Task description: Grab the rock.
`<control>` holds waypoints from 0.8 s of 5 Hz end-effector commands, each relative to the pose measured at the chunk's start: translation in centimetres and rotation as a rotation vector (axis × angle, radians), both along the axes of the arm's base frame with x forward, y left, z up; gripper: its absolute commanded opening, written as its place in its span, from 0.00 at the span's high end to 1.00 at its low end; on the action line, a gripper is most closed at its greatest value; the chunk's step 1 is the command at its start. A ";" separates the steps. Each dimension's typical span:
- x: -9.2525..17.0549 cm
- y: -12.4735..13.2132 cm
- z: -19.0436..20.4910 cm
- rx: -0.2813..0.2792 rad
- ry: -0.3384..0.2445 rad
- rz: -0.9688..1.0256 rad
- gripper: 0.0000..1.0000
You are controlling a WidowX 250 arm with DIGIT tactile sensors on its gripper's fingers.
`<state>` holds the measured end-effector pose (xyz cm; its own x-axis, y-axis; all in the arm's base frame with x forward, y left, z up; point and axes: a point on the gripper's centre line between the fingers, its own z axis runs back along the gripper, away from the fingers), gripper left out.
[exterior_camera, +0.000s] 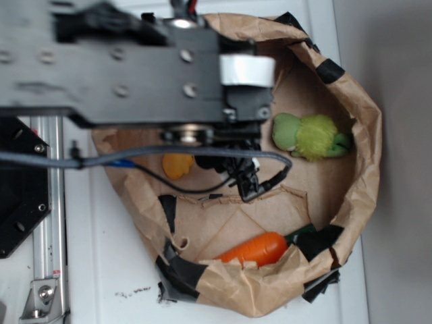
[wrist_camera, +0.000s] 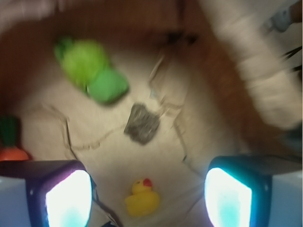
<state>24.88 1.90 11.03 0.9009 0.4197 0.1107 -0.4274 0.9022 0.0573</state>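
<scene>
White desk [exterior_camera: 101,270] carried a brown paper bag [exterior_camera: 361,135] rolled down into a shallow basin, rim patched with black tape [exterior_camera: 179,270]. Grey wall ran along the right side of the exterior view. Black robot arm [exterior_camera: 135,64] reached over the bag from the left, a grey cable [exterior_camera: 135,158] looped under it, and it covered most of the bag's middle.

Inside the bag: fuzzy green plush toy [exterior_camera: 307,135] near the right wall, orange carrot toy [exterior_camera: 260,248] with a dark green top against the lower rim, and a bit of the yellow duck [exterior_camera: 177,165] showing just under the arm. Rock was not visible in the exterior view; the arm blocked that spot.

Wrist view was blurred. Rock [wrist_camera: 141,124], dark grey and speckled, lay on the creased paper floor roughly mid-frame, apart from everything else. Green plush toy [wrist_camera: 92,71] sat up and left of it, yellow duck [wrist_camera: 142,198] below it, carrot toy [wrist_camera: 12,149] at the far left edge.

Claw [wrist_camera: 149,198] was wide apart with nothing held; its two fingers [wrist_camera: 68,198] showed at the bottom corners with bright glowing pads, the duck between them. Rock sat above the gap between the fingers, not touching either one. Height of the claw over the bag floor could not be told.
</scene>
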 end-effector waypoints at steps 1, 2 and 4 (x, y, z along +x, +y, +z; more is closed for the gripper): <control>0.4 1.3 1.3 0.002 -0.054 0.028 0.00; 0.4 1.3 1.3 0.002 -0.054 0.028 0.00; 2.5 2.0 -4.3 -0.065 -0.095 -0.006 0.00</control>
